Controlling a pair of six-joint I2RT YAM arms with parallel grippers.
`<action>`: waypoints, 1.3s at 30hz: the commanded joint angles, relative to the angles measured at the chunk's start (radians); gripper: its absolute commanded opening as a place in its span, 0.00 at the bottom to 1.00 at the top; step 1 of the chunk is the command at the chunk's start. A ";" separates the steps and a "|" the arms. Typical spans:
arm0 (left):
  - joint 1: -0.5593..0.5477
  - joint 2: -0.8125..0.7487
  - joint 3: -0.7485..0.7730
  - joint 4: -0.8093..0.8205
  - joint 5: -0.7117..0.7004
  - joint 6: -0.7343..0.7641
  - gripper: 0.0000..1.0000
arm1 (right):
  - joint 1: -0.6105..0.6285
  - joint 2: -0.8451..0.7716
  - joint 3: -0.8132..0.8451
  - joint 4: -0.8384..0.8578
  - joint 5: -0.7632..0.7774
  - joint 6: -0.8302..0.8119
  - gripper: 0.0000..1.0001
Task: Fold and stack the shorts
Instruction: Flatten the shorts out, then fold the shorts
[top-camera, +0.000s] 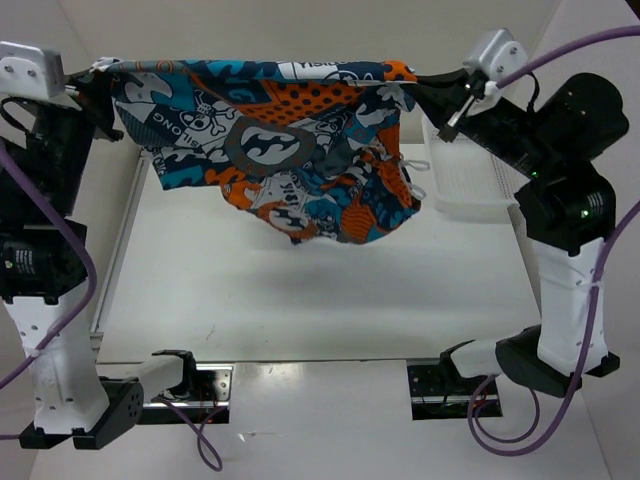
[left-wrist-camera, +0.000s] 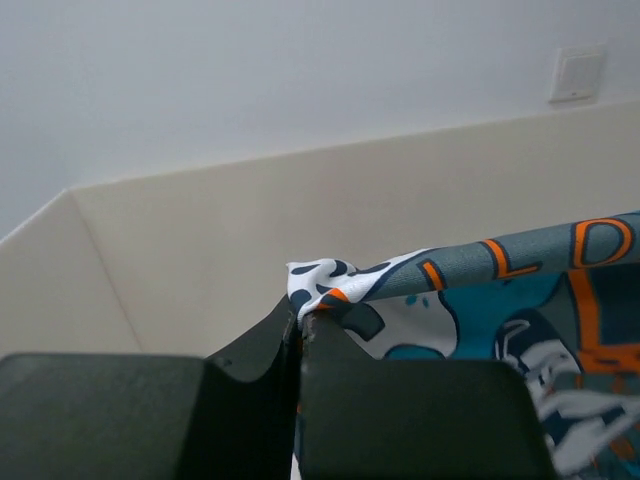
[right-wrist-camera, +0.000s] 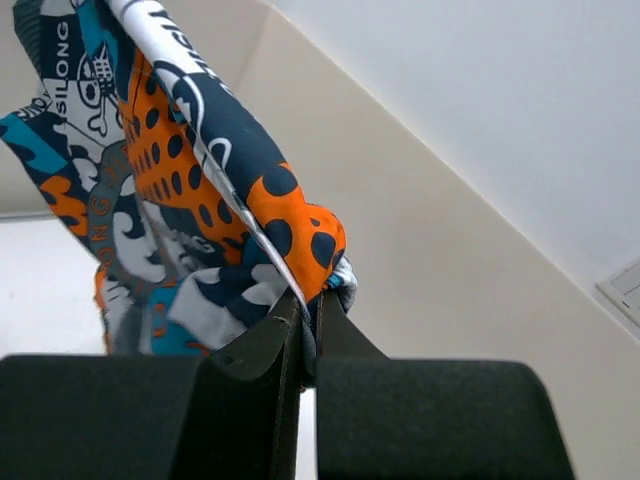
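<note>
The shorts (top-camera: 270, 140), printed in teal, orange, white and black, hang in the air above the table, stretched taut between both grippers along their top edge. My left gripper (top-camera: 103, 70) is shut on the shorts' left corner; in the left wrist view the corner (left-wrist-camera: 325, 282) sticks out above the closed fingertips (left-wrist-camera: 300, 318). My right gripper (top-camera: 412, 80) is shut on the right corner; in the right wrist view the orange dotted cloth (right-wrist-camera: 290, 220) bunches above my gripper (right-wrist-camera: 307, 300). The lower part droops in folds toward the table.
A white mesh basket (top-camera: 462, 182) stands at the right edge of the white table (top-camera: 300, 300), just under the right arm. A white rail (top-camera: 115, 250) runs along the table's left side. Beige walls enclose the far side.
</note>
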 joint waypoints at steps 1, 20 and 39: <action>0.029 0.095 0.014 0.032 -0.043 0.007 0.00 | -0.021 0.022 -0.020 0.020 0.022 0.062 0.00; -0.084 0.949 0.369 -0.005 -0.034 0.007 0.00 | -0.179 0.576 -0.267 0.164 0.155 0.179 0.00; -0.251 0.307 -0.703 -0.023 -0.199 0.007 0.00 | -0.170 0.478 -0.567 0.137 0.350 -0.286 0.00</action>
